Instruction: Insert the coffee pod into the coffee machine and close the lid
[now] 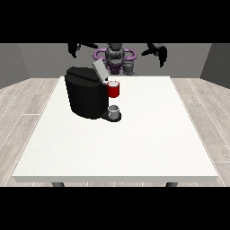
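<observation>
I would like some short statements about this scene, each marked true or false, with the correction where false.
1. The coffee machine stands on the white table. True.
2. The machine's lid is shut. False: it is raised, tilted up.
3. A red thing at the machine shows at its front. True.
4. The hand at the view's left is touching the machine. False: it is up high, apart from it.
5. The hand at the view's right holds a red cup. False: it holds nothing that shows.
6. A grey thing sits below the red thing. True.
</observation>
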Robot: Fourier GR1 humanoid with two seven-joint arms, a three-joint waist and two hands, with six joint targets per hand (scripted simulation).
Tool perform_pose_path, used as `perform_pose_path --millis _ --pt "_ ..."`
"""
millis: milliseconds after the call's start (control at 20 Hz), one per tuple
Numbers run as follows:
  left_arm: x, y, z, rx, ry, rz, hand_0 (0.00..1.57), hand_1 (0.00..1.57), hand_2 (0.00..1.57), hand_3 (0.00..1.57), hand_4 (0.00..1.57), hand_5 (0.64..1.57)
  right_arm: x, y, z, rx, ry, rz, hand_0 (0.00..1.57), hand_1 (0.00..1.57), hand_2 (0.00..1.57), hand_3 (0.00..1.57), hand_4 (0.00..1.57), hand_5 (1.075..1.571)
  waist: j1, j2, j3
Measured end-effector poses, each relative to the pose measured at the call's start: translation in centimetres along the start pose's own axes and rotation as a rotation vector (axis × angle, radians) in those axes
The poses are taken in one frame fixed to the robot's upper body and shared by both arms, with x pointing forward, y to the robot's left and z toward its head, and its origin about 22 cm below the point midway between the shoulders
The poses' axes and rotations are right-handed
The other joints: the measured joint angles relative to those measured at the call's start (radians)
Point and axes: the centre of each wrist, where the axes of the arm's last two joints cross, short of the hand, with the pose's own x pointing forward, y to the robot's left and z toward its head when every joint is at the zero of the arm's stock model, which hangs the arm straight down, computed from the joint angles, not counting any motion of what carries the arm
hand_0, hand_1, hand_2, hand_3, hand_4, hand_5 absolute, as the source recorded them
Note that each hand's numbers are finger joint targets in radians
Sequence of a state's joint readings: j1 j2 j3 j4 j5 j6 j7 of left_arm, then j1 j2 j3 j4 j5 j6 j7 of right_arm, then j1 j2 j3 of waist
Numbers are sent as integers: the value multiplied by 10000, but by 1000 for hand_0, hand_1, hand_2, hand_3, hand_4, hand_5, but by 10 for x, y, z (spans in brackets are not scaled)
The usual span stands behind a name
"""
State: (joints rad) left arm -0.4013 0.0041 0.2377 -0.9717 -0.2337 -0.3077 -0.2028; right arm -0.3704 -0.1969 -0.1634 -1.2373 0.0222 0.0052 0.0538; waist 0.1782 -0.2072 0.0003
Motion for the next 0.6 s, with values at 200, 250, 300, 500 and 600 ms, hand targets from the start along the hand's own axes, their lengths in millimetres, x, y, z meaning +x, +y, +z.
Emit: perform_pose_path --millis 200,250,300,500,600 --pt "13 -5 2 -67 -284 -83 0 0 0 0 282 1571 9 4 -13 -58 197 -624 0 0 0 0 129 1571 203 375 0" --pt "16 -7 3 -88 -376 -94 0 0 0 0 265 1571 7 2 -15 -103 258 -770 0 0 0 0 97 1571 270 480 -2" --pt "17 -6 5 -38 -504 -93 0 0 0 0 301 1571 8 5 -17 -46 261 -908 0 0 0 0 176 1571 268 606 0" --pt "30 -2 12 129 -908 -215 0 0 0 0 374 1571 16 10 -27 58 356 -1222 0 0 0 0 56 1571 208 1014 0" --pt "36 4 17 221 -1098 -272 0 0 0 0 356 1571 19 16 -31 149 252 -1163 0 0 0 0 0 1571 162 1250 -2"
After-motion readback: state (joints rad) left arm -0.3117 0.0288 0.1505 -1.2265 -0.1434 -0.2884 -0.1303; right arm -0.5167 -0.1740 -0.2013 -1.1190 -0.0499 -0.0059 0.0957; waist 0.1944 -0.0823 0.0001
